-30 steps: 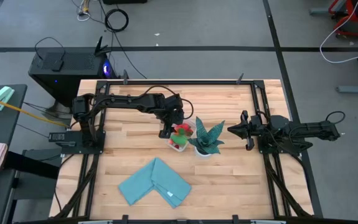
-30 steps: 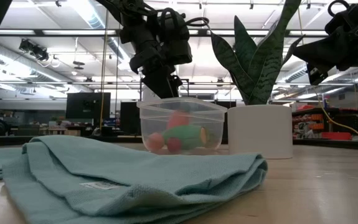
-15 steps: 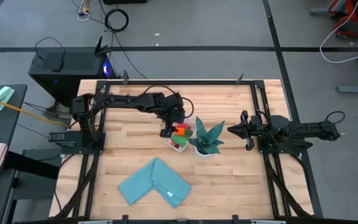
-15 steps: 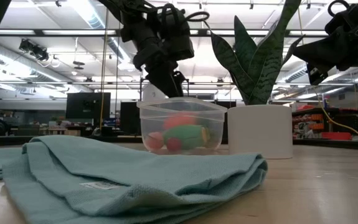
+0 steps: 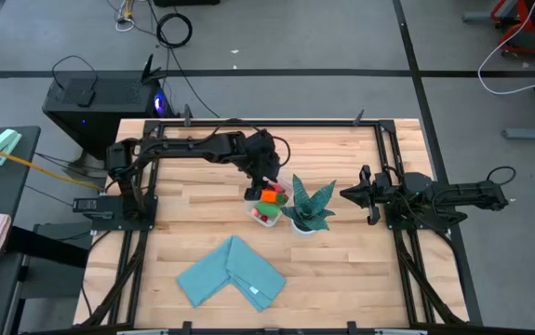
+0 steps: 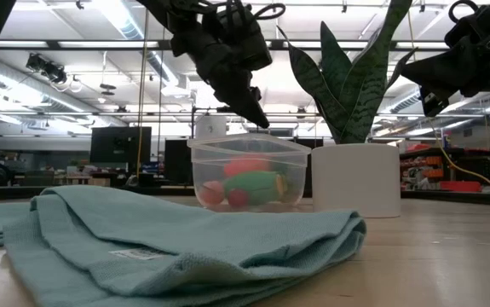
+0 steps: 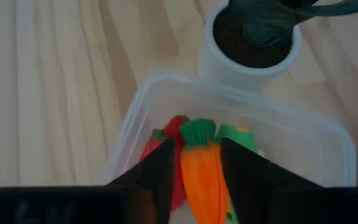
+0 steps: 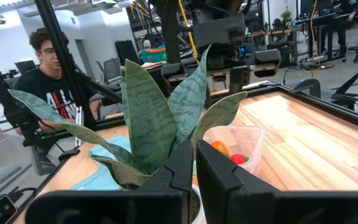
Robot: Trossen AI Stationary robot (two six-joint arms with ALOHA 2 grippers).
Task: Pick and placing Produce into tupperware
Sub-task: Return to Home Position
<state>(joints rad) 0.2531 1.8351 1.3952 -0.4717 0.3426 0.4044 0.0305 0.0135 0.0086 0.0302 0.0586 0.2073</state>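
The tupperware [image 5: 269, 207] is a small clear box standing on the table beside the potted plant [image 5: 309, 209]. Inside it lie the orange carrot [image 7: 202, 180], a green oval [image 6: 257, 183] and a red piece [image 7: 177, 124]. My left gripper [image 7: 198, 146] hangs open just above the box's rim [image 6: 249, 141], tipped toward the plant. Its fingers stand apart over the carrot without touching it. My right gripper [image 8: 194, 168] is shut and waits to the right of the plant [image 8: 154, 124], holding nothing.
A folded teal cloth [image 5: 230, 272] lies near the table's near edge. The spiky plant's leaves [image 6: 347, 77] rise right beside the box. Black frame rails run along the table's sides. A person [image 8: 48, 81] sits beyond the table.
My left gripper has risen a little above the box rim, shifted toward the plant and tipped over. The produce in the box has settled, the carrot lying on top.
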